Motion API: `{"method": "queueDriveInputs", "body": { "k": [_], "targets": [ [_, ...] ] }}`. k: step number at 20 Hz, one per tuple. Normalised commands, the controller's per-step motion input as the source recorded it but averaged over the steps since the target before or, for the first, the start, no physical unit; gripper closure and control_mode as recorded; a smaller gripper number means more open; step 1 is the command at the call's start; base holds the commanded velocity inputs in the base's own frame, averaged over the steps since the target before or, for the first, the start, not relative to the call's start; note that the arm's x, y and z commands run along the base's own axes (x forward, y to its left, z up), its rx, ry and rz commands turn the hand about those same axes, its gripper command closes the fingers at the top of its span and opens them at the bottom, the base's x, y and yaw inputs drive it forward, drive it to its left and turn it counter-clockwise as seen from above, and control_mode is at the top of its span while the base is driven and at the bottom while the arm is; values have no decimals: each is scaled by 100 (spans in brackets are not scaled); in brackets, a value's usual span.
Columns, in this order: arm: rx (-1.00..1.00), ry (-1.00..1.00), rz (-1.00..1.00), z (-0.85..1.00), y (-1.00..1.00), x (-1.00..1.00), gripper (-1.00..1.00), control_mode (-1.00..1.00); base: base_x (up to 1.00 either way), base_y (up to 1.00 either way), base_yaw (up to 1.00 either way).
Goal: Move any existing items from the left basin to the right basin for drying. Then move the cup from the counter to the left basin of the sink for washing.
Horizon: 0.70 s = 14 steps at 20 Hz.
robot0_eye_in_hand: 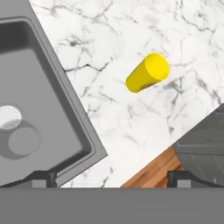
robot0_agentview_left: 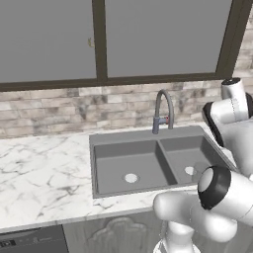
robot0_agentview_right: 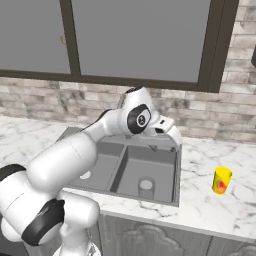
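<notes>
The yellow cup (robot0_agentview_right: 222, 180) stands upright on the white marble counter (robot0_agentview_right: 200, 205), to the right of the grey sink (robot0_agentview_left: 123, 137). In the hand view the cup (robot0_eye_in_hand: 148, 73) lies ahead and to the right of my open gripper (robot0_eye_in_hand: 110, 178), well apart from it, with nothing between the fingertips. My gripper (robot0_agentview_right: 174, 140) hangs above the right rim of the right basin (robot0_agentview_right: 150, 167). A translucent grey tumbler (robot0_eye_in_hand: 24, 141) stands in that basin beside its pale drain (robot0_eye_in_hand: 8, 117). The left basin (robot0_agentview_left: 128, 165) shows just its drain (robot0_agentview_left: 131, 178).
An arched grey tap (robot0_agentview_left: 163, 111) rises behind the divider between the basins. A brick wall and dark-framed windows (robot0_agentview_left: 99, 39) back the counter. The counter's front edge drops to a wood floor (robot0_eye_in_hand: 153, 173). A dark appliance (robot0_agentview_left: 32, 241) sits under the counter at lower left.
</notes>
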Motion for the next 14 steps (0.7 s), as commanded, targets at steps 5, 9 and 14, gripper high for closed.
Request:
{"method": "queueDriveInputs", "body": {
  "k": [5,9,14],
  "targets": [
    [2,0,3,0,-75,0,-100,-100,0,0,0],
    [0,0,2,0,-52,-1,-100,-100,0,0,0],
    [0,0,17,-4,-26,0,-100,-100,0,0,0]
  ]
}}
